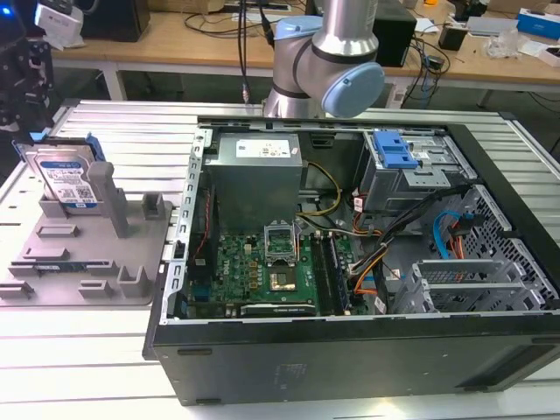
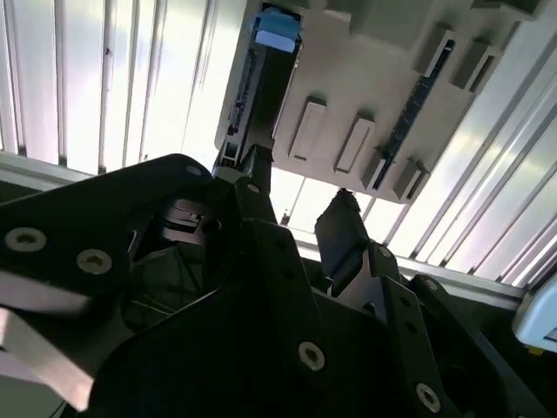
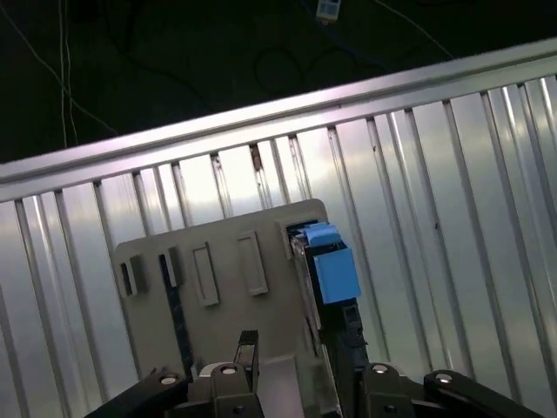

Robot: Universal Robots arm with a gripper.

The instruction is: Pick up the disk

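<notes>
1. Open computer case [image 1: 350,367]: fills the centre and right of the exterior view.
2. Grey fixture tray [image 1: 87,271]: at left. The disk [image 1: 48,171] stands on edge in it, upper left, beside a post [image 1: 103,188].
3. Gripper [image 3: 296,322], first wrist view: spread and empty (no contact evident).

Judgement: a sound grasp needs 2 fingers astride the flat faces, clear of the post.

Label [image 1: 72,185]: white-and-blue, print unreadable.

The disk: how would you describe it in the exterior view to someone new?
To the exterior view's left of the open computer case lies a grey fixture tray. At its far end the disk stands on edge beside an upright post: the only silver slab there, with a white-and-blue label.
</notes>
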